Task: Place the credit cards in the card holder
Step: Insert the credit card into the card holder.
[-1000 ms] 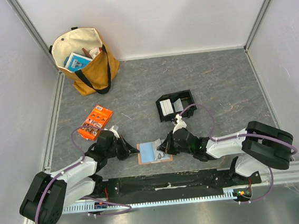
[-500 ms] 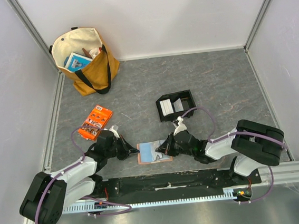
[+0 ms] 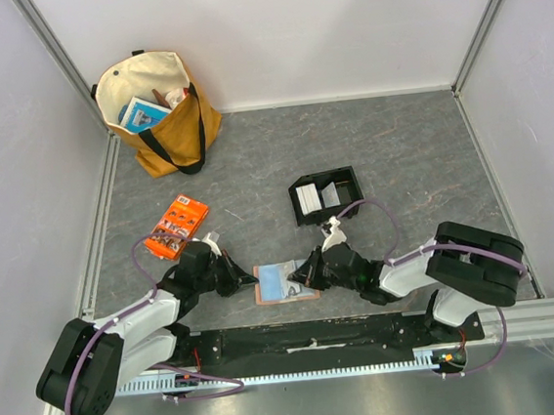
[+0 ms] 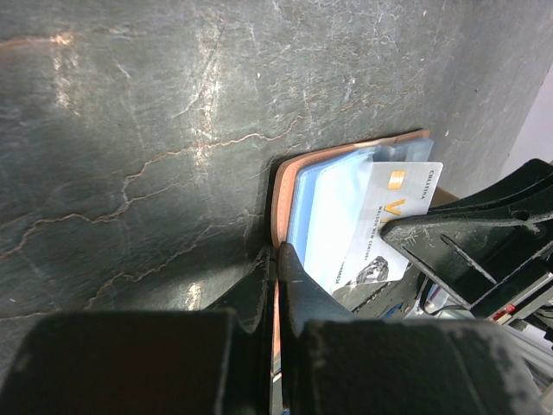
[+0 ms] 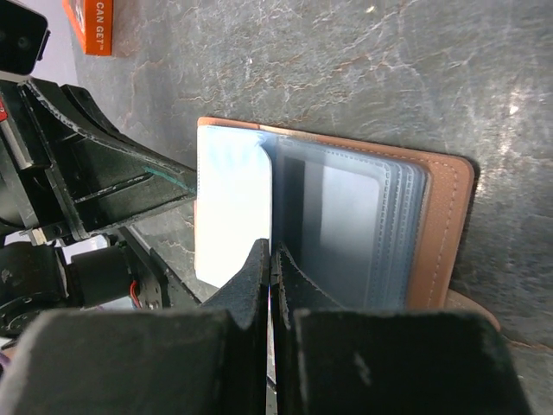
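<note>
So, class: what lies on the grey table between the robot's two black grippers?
The open tan-brown leather card holder with pale-blue sleeves, a white credit card on it, between left gripper and right gripper; the top view shows it.

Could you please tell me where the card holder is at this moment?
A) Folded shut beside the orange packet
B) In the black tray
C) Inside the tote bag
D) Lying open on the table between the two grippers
D: the card holder lies open on the table, blue sleeves showing, with the left gripper pinching one edge and the right gripper bringing a credit card over it from the other side.
</note>
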You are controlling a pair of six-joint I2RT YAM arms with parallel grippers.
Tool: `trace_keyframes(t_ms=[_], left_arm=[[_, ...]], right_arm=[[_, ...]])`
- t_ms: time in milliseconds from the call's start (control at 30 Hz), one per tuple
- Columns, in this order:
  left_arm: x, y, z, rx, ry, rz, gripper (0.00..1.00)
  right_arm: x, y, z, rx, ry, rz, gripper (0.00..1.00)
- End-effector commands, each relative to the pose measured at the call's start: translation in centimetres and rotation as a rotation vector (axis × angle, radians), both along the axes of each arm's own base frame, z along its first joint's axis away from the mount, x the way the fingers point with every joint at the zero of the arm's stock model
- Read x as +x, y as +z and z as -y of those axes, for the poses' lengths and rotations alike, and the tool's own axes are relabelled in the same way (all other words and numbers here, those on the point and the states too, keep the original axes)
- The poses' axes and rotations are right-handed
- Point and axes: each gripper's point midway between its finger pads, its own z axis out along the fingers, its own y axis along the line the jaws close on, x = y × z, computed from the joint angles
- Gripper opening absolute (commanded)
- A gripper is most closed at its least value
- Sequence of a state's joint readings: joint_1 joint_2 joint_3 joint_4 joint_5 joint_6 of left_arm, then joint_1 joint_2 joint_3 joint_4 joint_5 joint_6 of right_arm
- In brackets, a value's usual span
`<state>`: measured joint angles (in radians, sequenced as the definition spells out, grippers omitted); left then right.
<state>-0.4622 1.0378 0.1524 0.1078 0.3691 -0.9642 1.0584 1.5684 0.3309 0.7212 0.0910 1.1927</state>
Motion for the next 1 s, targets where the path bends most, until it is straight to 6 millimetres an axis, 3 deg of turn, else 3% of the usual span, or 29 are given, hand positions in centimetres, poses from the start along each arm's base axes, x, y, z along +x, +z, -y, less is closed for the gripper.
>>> trace_keyframes(t_ms=[0, 167, 467, 700, 867, 967], left_arm=[[0.5, 0.1, -0.2, 0.032, -0.017, 0.046, 0.02], [0.5, 0.1, -0.2, 0.031, -0.015, 0.049, 0.02], [0.5, 0.2, -0.2, 0.030, -0.019, 0.054, 0.02], [0.4, 0.0, -0.3, 0.037, -0.014, 0.051, 0.02], [0.7, 0.0, -0.4, 0.041, -0.011, 0.054, 0.02], [0.8, 0.1, -0.2, 0.041, -0.016, 0.054, 0.02]], right_arm=[[1.4, -1.1, 2.1, -0.135, -0.077, 0.059, 0.00], [1.3, -1.5, 2.0, -0.154, -0.069, 0.045, 0.00], [-1.6, -2.6, -0.6, -0.089, 0.061, -0.070, 0.00], [-2.0, -1.4, 0.4, -0.100, 0.030, -0.071, 0.00], [-2.1, -1.6, 1.5, -0.123, 0.006, -0.086, 0.00], [-2.3, -2.0, 0.8, -0.133, 0.029, -0.101, 0.00]])
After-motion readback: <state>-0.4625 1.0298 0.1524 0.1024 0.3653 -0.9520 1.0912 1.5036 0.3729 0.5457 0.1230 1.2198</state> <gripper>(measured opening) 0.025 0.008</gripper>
